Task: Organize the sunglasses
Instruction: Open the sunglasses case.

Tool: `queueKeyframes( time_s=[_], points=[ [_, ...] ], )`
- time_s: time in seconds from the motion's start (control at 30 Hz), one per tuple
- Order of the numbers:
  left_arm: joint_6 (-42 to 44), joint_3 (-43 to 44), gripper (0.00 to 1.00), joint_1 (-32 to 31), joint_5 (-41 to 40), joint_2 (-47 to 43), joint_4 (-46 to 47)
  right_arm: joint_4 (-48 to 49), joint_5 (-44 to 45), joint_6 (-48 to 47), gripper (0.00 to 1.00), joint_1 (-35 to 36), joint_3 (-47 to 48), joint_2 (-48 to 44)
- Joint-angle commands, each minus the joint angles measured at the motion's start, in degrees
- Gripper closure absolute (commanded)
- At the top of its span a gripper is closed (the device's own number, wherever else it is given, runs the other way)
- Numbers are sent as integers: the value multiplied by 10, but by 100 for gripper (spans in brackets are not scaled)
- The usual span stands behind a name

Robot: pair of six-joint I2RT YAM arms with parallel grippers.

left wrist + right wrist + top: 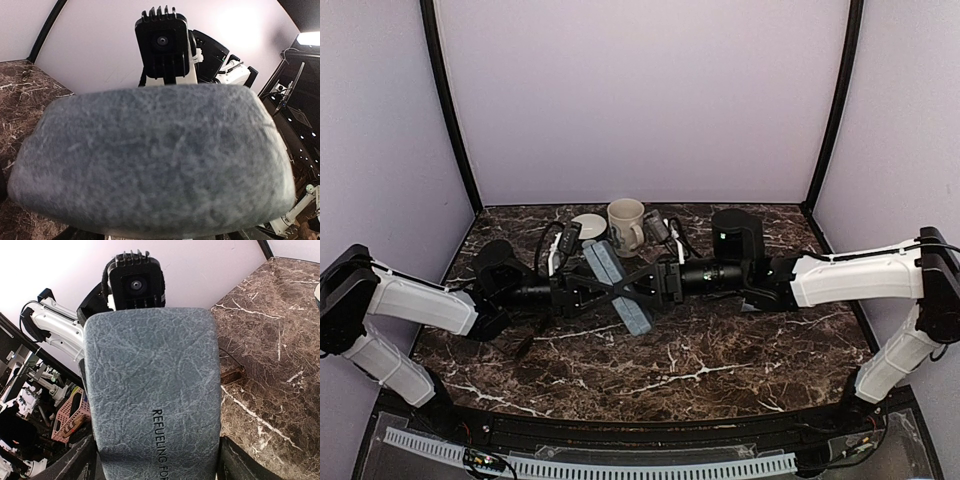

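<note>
A grey-blue rectangular case [618, 285] is held slantwise over the middle of the marble table [720, 350]. My left gripper [603, 291] comes at it from the left and my right gripper [646, 282] from the right, both shut on it. In the left wrist view the case [155, 165] fills the frame and hides my jaws. In the right wrist view the case [152, 390] sits between my fingers [241, 463]. A brownish pair of sunglasses [231, 374] lies on the marble beside it. The dark thin loop right of the mug is my right gripper's camera cable.
A cream mug [626, 225] and a white round disc [588, 224] stand at the back centre. The black oblong shape at the back right is part of my right arm. The black and white thing left of the disc is my left gripper's camera and its mount. Purple walls enclose the table.
</note>
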Motion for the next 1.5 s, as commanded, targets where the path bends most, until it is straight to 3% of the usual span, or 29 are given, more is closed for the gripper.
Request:
queueKeyframes(
  time_s=[0.0, 0.23, 0.43, 0.73, 0.93, 1.47],
  points=[
    [-20, 5, 100, -1, 4, 1, 61, 21, -19, -16, 17, 2, -20, -15],
    [-46, 0, 100, -1, 9, 8, 108, 9, -28, -35, 13, 2, -37, -20],
    [-45, -1, 100, -1, 14, 8, 105, 28, -32, -22, 21, -4, -41, -22],
    [-35, -7, 100, -1, 16, 3, 91, 78, -47, 20, 13, -20, -55, -26],
    [-34, -6, 100, -1, 17, 5, 89, 77, -56, 23, 20, -20, -49, -14],
    [-32, 1, 100, -1, 20, 10, 82, 55, -46, 8, 20, -13, -38, -4]
  ],
)
